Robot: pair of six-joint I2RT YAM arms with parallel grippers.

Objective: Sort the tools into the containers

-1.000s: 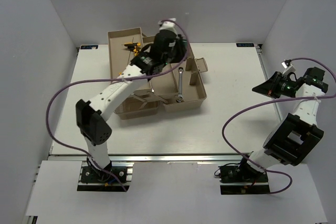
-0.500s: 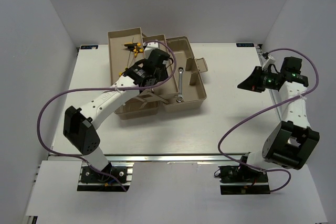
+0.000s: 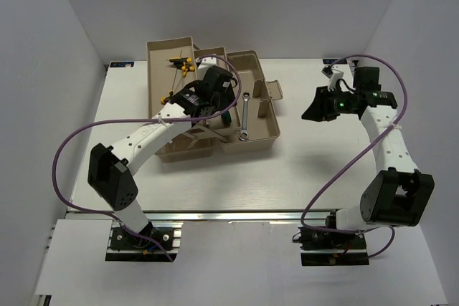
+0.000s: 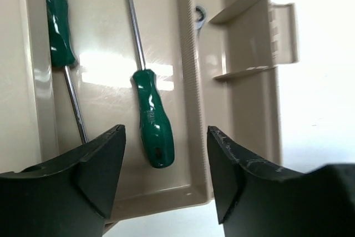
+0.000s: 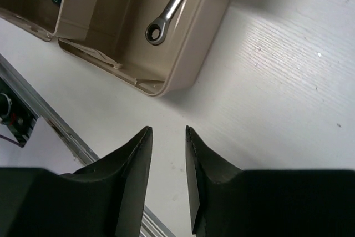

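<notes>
My left gripper [image 3: 212, 99] hangs open and empty over the beige trays [image 3: 188, 145]. In the left wrist view its jaws [image 4: 166, 130] stand wide apart above two green-handled screwdrivers, one [image 4: 152, 117] between the fingertips and one [image 4: 60, 18] at the far left, both lying in a tray [image 4: 191, 137]. A silver wrench [image 3: 245, 114] lies in the toolbox base [image 3: 264, 140]; it also shows in the right wrist view [image 5: 172, 6]. Yellow-and-black hex keys [image 3: 181, 66] lie in the back tray [image 3: 159, 51]. My right gripper [image 3: 315, 110] is empty, its jaws [image 5: 167, 130] a narrow gap apart, above bare table right of the toolbox.
Purple cables [image 3: 68, 148] loop from both arms. The toolbox's beige handle part [image 3: 273, 91] sticks out on its right side. White walls close in the table on left, back and right. A metal rail [image 3: 215, 213] runs along the near edge.
My left gripper has drawn back from the far side of the trays to sit over the screwdriver tray. My right arm has swung left toward the toolbox.
</notes>
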